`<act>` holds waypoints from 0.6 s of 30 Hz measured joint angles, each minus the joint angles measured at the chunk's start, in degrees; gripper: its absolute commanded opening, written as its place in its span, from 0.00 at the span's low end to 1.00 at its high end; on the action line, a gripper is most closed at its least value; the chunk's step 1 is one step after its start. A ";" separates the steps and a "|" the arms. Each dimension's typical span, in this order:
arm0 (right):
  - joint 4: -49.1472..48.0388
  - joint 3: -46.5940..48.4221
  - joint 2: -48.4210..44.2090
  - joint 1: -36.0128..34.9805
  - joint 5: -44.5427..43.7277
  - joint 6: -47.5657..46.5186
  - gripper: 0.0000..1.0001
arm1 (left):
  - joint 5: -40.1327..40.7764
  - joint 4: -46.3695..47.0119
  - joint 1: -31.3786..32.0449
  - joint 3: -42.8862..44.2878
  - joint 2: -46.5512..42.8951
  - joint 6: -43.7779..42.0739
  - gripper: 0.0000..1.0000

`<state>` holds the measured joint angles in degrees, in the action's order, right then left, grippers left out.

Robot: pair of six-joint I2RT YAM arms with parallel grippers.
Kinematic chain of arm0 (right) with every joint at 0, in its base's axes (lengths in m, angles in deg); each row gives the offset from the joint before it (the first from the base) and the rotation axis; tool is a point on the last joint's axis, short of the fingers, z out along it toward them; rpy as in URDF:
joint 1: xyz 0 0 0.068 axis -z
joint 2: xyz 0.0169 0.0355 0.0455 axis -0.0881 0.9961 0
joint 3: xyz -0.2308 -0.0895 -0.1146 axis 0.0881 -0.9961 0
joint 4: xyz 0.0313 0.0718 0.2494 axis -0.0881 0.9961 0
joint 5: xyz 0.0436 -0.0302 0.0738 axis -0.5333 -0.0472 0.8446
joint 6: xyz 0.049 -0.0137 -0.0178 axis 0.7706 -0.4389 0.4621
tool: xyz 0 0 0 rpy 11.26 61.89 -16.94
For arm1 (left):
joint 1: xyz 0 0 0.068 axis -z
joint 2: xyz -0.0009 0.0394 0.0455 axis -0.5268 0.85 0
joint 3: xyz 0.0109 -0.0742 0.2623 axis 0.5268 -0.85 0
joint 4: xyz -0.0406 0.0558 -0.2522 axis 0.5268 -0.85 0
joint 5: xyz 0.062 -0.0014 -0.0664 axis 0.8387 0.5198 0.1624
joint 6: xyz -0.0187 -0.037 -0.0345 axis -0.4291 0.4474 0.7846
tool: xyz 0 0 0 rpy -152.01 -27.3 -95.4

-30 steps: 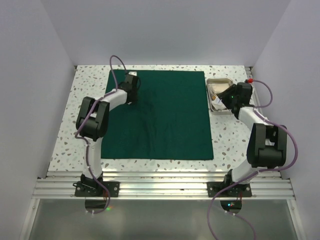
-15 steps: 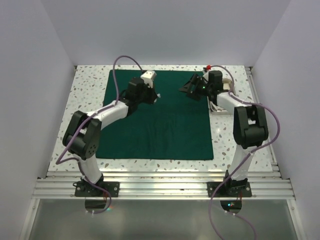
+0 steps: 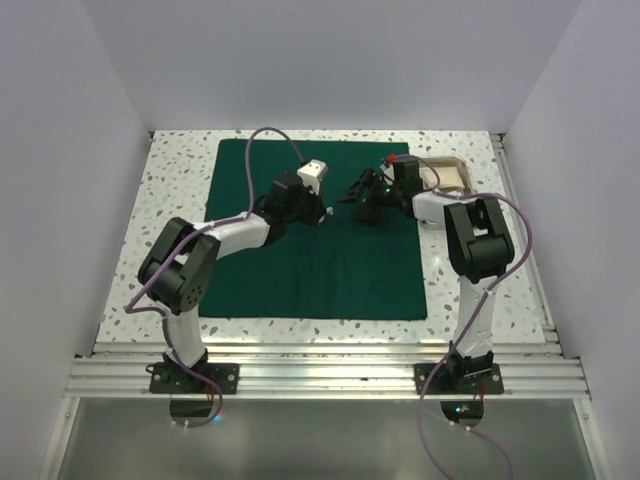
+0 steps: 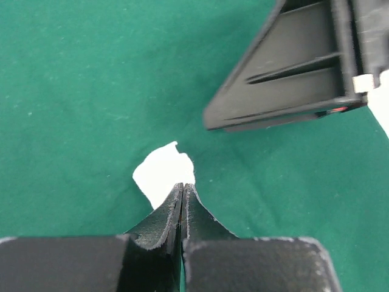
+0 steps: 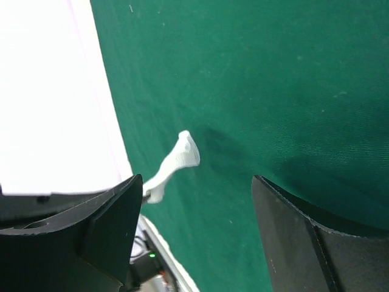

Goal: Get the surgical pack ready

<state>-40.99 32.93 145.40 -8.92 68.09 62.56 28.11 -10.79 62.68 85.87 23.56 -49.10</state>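
Over the drape (image 3: 310, 265) now, both arms reaching in toward its far middle. The dark green cloth lies spread flat on the speckled worktop (image 3: 170, 170), covering most of the centre.

Left arm (image 3: 240, 232) first: it stretches across from the near left. The wrist view shows its jaws pressed tight together, tips meeting in a thin seam. Poking out from between those tips is a small white scrap of gauze (image 4: 163, 175), ragged at the edge, bright against the green. So the left jaws are pinching the gauze, held low over the cloth. Whether the scrap touches the cloth, I can't tell.

Right arm (image 3: 470, 235) comes round from the far right, its wrist bent back toward the centre. Its jaws are spread wide. In its own camera the two dark fingers (image 5: 112, 225) stand well apart with open green between them and nothing gripped. Just beyond the left-hand finger the gauze shows again, a pale strip over the cloth with a faint shadow beside it. From the left wrist view, one right finger sits as a big dark wedge just beyond the gauze, near it but apart.

From above, the two sets of jaws face each other, close, a narrow gap of green between.

The steel tray (image 3: 452, 172) sits on the worktop at the far right, just off the drape's edge, partly hidden behind the right arm. Its contents are too small to make out.
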 measured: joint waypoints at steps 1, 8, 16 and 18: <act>-0.28 -0.02 0.37 -0.04 0.15 1.11 0.77 | 0.31 0.28 0.37 0.00 0.07 -0.07 0.00; -3.17 -0.02 0.96 -1.53 0.79 7.37 0.77 | 3.76 2.12 3.15 0.00 0.24 -1.73 0.00; -3.56 0.00 0.96 -3.23 0.74 10.91 0.60 | 7.52 2.40 6.45 0.00 0.31 -4.42 0.00; -3.54 0.00 0.96 -3.34 0.74 11.28 0.47 | 8.28 2.58 7.04 0.00 0.31 -4.79 0.01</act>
<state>-44.53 32.93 146.36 -12.27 68.84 73.84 36.40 -8.21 69.72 85.87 23.87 -53.89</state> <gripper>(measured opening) 0.595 0.007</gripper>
